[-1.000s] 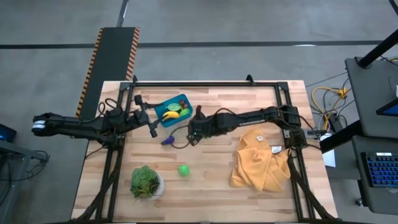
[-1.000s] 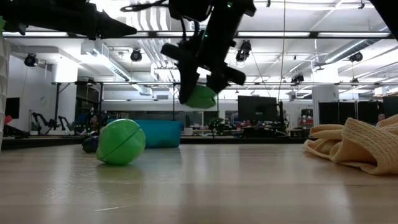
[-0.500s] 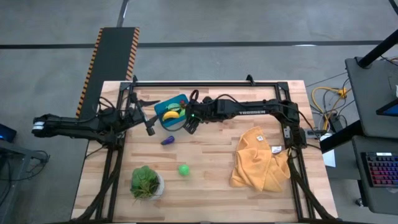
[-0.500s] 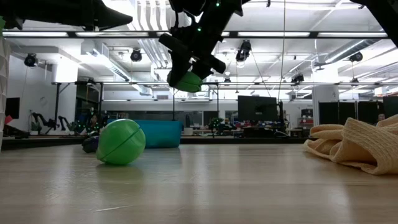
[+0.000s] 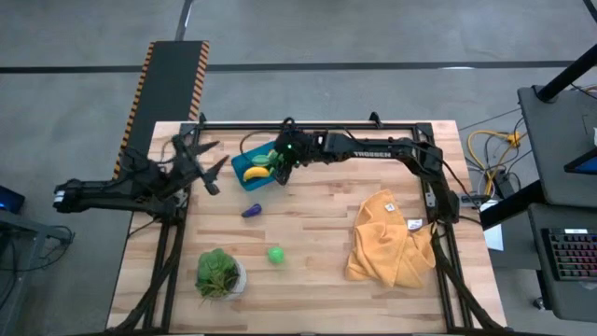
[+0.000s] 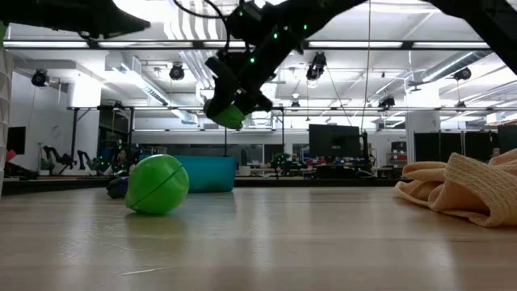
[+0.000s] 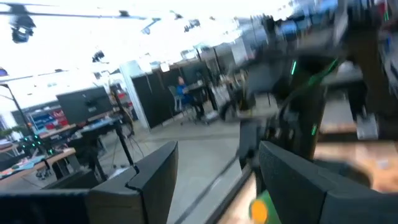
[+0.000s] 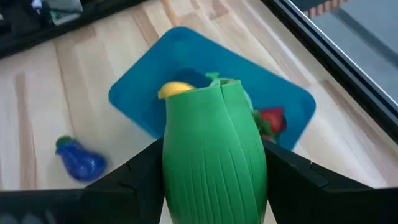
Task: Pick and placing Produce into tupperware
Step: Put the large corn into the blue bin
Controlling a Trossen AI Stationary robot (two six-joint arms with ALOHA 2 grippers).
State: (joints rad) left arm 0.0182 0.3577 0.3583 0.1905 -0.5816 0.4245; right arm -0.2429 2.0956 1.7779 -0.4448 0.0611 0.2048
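Right gripper [image 8: 214,186] has carried the green ribbed vegetable [image 8: 214,155] over the teal tub [image 8: 292,99], jaws clamped on it.
Banana [image 5: 256,172] already inside; eggplant [image 5: 251,211] at 6 o'clock and green ball [image 5: 275,254] remain. Left gripper [image 5: 207,173] waits, jaws apart.

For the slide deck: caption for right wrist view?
Right gripper holds green ribbed produce above the blue tupperware.
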